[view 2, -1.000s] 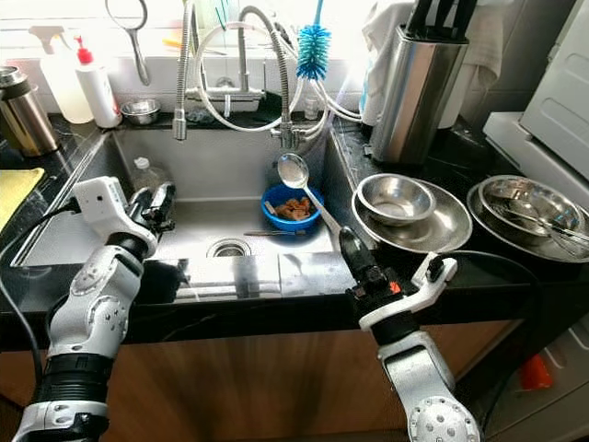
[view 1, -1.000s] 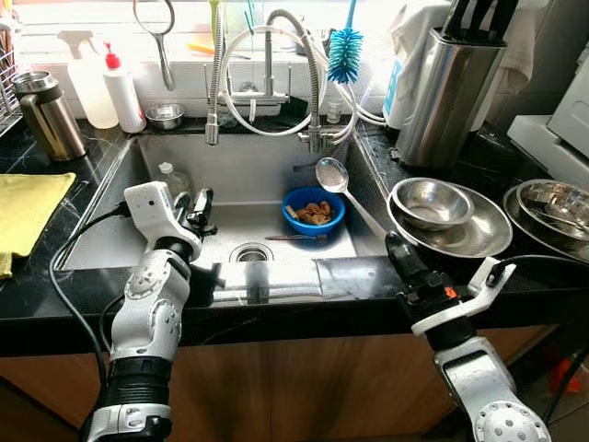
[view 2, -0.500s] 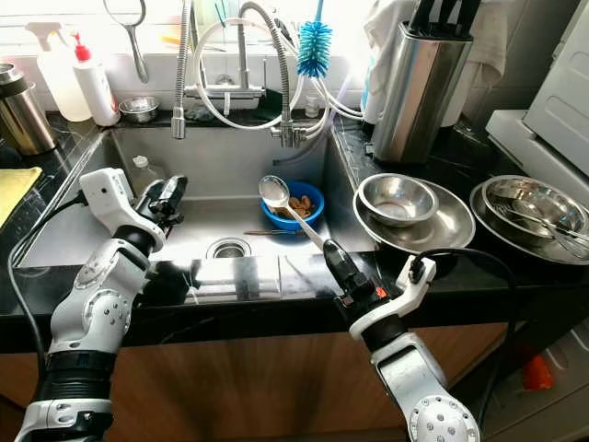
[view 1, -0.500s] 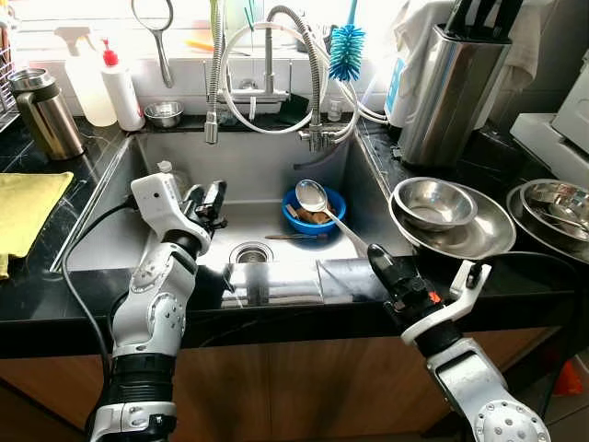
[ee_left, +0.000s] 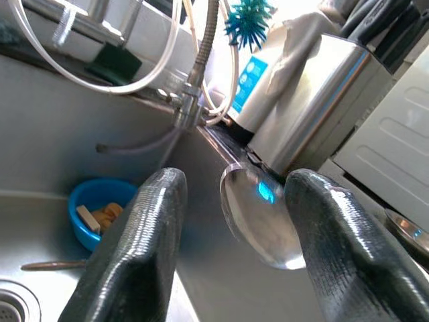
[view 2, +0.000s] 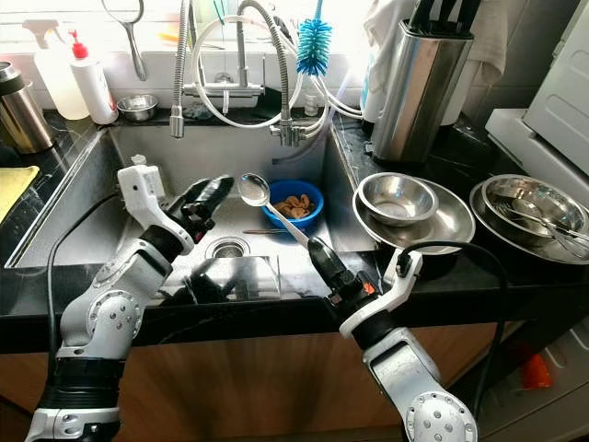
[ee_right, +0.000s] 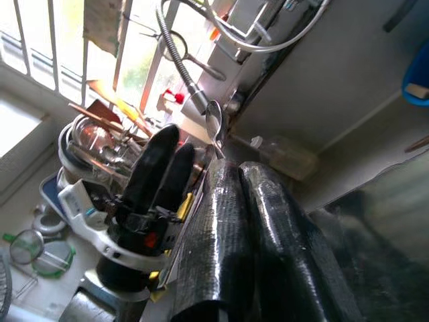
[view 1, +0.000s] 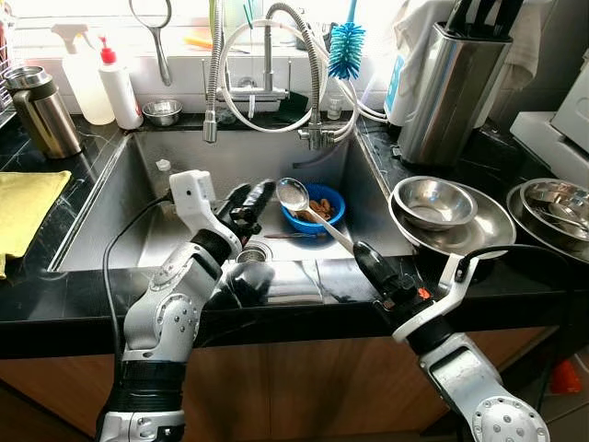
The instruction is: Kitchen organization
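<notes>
My right gripper (view 1: 362, 254) is shut on the handle of a steel ladle (view 1: 294, 194) and holds it slanting over the front of the sink (view 1: 110, 212). The ladle's bowl (ee_left: 258, 215) shows in the gap between the left gripper's open fingers (ee_left: 144, 235), with none of them touching it. My left gripper (view 1: 252, 196) hovers over the sink just left of the ladle bowl. A blue bowl (view 1: 322, 204) with food scraps rests on the sink floor behind the ladle. In the right wrist view the ladle (ee_right: 214, 124) is edge-on past the shut fingers (ee_right: 268, 228).
Stacked steel bowls (view 1: 433, 204) and more steel dishes (view 1: 552, 204) sit on the right counter by a knife block (view 1: 451, 87). The faucet hose (view 1: 276, 55), a blue brush (view 1: 347, 51), bottles (view 1: 120, 87), a thermos (view 1: 41, 115) and a yellow cloth (view 1: 23, 207) ring the sink.
My right gripper has carried the ladle leftward over the sink. My left gripper has swung right to meet the ladle bowl.
</notes>
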Tool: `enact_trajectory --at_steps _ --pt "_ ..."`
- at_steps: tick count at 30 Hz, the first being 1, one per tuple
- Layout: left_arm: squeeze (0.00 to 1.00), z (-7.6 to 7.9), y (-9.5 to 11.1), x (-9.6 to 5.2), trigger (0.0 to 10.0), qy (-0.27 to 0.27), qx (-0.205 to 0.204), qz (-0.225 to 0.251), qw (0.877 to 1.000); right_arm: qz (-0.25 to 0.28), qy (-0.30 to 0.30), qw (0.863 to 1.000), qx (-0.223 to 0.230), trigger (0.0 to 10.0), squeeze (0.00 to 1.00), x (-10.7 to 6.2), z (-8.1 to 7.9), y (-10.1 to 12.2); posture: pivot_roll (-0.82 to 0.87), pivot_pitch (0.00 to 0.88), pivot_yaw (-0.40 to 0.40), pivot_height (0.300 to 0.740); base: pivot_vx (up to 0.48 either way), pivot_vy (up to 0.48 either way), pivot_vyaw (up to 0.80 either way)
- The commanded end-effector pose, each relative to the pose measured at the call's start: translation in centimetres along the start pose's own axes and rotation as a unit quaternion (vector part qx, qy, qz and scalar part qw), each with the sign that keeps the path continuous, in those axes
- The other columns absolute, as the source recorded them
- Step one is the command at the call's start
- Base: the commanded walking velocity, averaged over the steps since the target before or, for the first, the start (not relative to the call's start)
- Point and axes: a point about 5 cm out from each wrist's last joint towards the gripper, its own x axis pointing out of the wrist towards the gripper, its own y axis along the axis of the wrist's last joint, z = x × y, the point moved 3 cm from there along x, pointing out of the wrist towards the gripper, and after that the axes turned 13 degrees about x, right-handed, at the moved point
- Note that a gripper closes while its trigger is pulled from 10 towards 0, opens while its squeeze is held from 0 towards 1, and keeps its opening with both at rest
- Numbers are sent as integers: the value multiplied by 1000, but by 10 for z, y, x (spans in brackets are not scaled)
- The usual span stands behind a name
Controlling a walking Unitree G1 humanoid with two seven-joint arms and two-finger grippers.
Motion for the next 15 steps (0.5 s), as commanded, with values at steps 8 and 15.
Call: enact_trajectory --at_steps 8,15 --pt "0 9 2 -1 10000 -23 -6 -2 1000 -10 43 999 0 10000 0 1 -18 -3 -41 27 -23 740 0 0 0" --pt "0 9 3 -1 10000 -20 -16 2 1000 -15 46 999 1 10000 0 1 -19 -6 -37 34 -24 740 0 0 0"
